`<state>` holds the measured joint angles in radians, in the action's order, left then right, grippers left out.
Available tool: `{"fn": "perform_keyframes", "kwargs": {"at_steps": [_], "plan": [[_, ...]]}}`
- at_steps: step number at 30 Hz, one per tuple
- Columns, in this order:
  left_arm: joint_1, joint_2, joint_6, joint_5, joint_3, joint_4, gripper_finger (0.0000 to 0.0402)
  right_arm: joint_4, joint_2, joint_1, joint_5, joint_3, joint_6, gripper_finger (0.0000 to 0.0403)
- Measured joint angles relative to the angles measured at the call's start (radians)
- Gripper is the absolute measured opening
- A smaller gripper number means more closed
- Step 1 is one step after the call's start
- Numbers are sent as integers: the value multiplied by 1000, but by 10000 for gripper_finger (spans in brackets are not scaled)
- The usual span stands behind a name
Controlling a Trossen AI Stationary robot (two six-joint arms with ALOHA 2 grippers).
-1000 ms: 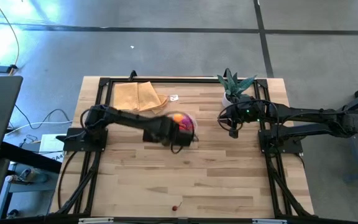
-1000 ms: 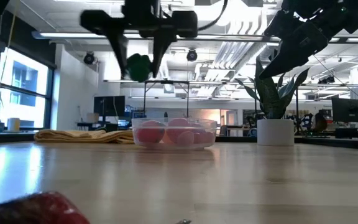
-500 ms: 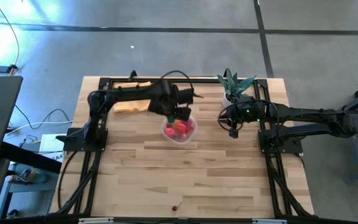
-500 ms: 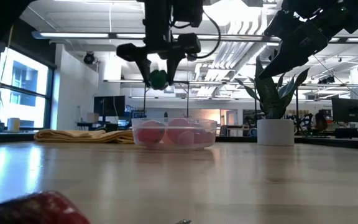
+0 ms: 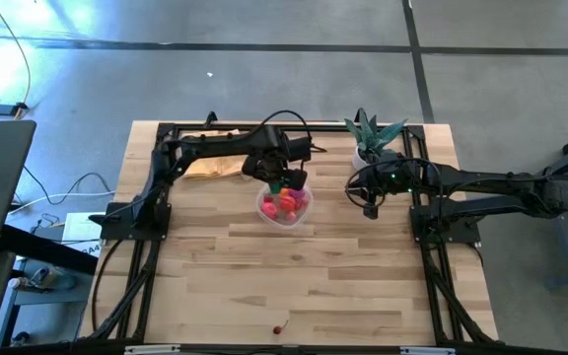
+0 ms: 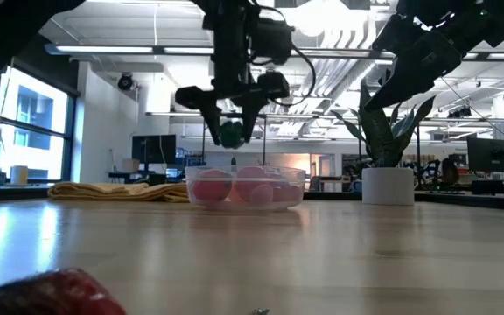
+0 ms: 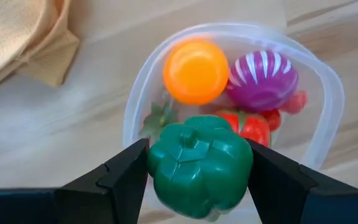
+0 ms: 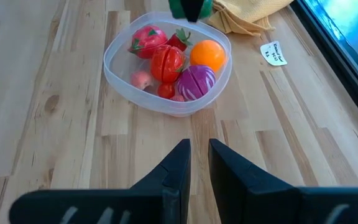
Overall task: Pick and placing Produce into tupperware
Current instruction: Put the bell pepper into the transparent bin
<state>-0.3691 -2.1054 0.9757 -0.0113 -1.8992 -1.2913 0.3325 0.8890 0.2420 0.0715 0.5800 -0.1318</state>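
My left gripper (image 5: 282, 180) hangs over the far part of the round clear tupperware (image 5: 262, 210), shut on a green toy pepper (image 7: 201, 165). In the low view the pepper (image 6: 231, 133) is well above the tupperware's rim (image 6: 245, 171). Inside the tupperware lie an orange ball (image 7: 195, 70), a purple striped piece (image 7: 263, 79) and several red pieces (image 8: 165, 64). My right gripper (image 8: 194, 160) waits shut at the table's right, above the wood. A small cherry piece (image 5: 279, 328) lies by the near edge. My left gripper pinches the green pepper by two opposite sides (image 7: 154, 163) between its two fingers (image 7: 126, 177). The fingers come from above, pointing down. The pepper is lifted clear above the tupperware, its stem end (image 7: 188, 138) facing up.
A folded yellow cloth (image 5: 208, 164) lies at the far left, next to the tupperware. A spiky green plant in a white pot (image 5: 371, 140) stands at the far right by my right arm. A paper tag (image 8: 273, 53) lies beyond the tupperware. Bare wood fills the table's near half.
My left gripper has carried the green pepper from the tupperware's near left toward the table's far edge and a little right, to above the tupperware's far part. It rolled its wrist on the way, kept its hold, and slowed in the last half second.
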Motion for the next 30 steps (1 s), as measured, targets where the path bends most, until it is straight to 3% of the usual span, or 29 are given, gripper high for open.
{"fn": "perform_keyframes", "kwargs": {"at_steps": [30], "plan": [[-11,-59,-45,-29,63,117,230,0,0,0,0,0,0,46]]}}
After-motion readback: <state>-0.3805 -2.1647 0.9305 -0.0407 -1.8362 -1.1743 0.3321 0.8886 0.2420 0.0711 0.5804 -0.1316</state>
